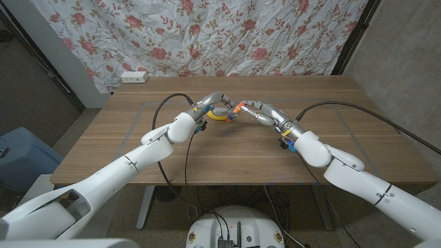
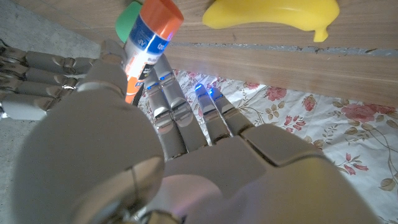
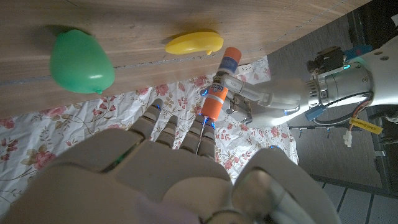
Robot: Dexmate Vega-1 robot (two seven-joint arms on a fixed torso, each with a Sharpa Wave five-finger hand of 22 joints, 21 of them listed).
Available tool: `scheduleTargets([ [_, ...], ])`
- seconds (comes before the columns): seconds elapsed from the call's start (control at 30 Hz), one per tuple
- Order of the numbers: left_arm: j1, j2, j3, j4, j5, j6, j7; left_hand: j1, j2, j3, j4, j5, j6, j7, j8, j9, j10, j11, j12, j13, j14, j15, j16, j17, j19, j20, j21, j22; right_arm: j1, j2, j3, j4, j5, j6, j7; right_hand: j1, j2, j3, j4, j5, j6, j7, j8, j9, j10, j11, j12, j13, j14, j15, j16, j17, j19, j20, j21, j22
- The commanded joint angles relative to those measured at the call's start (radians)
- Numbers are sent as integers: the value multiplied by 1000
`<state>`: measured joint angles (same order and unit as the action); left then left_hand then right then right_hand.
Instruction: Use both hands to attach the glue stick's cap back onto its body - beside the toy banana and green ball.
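Over the big wooden table both white arms meet mid-air, and here the right hand reaches for the glue stick, already in one piece. The left hand pinches the white-labelled glue stick body with its orange end between thumb and fingers, holding it above the tabletop near the far middle. The right hand reaches in opposite, fingers extended toward it; in the right wrist view its fingertips touch the orange cap at the stick's near end, though I cannot tell whether they truly grip it or just press. To do this well, I judge the cap wants to stay in line with the body, the left hand holding firm while the right closes on the stick's free end, no tilt. Nearby, the green ball and the yellow toy banana lie on the wood, well apart from each other and below the working hands, so they shouldn't block anything. A white power strip sits at the far edge, before the floral curtain.
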<state>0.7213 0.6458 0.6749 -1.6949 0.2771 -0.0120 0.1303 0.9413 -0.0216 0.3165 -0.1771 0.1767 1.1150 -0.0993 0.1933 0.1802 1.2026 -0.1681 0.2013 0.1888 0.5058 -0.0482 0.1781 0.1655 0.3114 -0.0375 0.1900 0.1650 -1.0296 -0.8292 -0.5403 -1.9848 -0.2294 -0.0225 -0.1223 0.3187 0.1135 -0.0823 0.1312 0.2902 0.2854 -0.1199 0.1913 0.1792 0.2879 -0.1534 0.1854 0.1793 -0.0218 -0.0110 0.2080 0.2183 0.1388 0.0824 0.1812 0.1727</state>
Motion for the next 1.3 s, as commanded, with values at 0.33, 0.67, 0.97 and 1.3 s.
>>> scheduleTargets([
  [0.33,6,2,-9,-4,-2,7,4,103,80,5,2,6,89,-18,26,13,67,-52,3,2,11,-161,5,2,11,-74,4,3,5,21,3,30,30,24,-14,-2,10,7,1,-6,1,3,3,2,6,1,2,3,7,-7,7,1,7,4,8,-2],
  [0.67,-3,3,-6,11,-8,-1,-6,94,66,-5,7,6,78,-28,20,13,52,-52,-6,1,13,-157,3,1,10,-74,2,4,7,41,21,53,61,45,-46,1,12,11,-4,-6,2,6,4,2,11,8,3,3,21,-11,11,-2,17,5,12,-2],
  [0.97,-15,11,-4,17,-9,-2,-23,88,59,-11,10,7,63,-33,14,14,40,-54,-11,1,11,-155,1,1,5,-77,0,4,15,63,22,71,64,49,-72,4,15,15,-9,-7,15,-3,8,2,27,7,8,4,33,-20,14,-6,29,15,15,-2],
  [1.3,-37,15,1,38,-14,-24,-50,84,54,-15,11,8,54,-38,11,15,28,-55,-14,1,8,-153,-1,0,1,-75,-2,4,20,71,32,75,70,37,-93,8,16,18,-14,-7,22,-2,9,2,35,9,9,4,38,-22,15,-8,34,24,15,-2],
])
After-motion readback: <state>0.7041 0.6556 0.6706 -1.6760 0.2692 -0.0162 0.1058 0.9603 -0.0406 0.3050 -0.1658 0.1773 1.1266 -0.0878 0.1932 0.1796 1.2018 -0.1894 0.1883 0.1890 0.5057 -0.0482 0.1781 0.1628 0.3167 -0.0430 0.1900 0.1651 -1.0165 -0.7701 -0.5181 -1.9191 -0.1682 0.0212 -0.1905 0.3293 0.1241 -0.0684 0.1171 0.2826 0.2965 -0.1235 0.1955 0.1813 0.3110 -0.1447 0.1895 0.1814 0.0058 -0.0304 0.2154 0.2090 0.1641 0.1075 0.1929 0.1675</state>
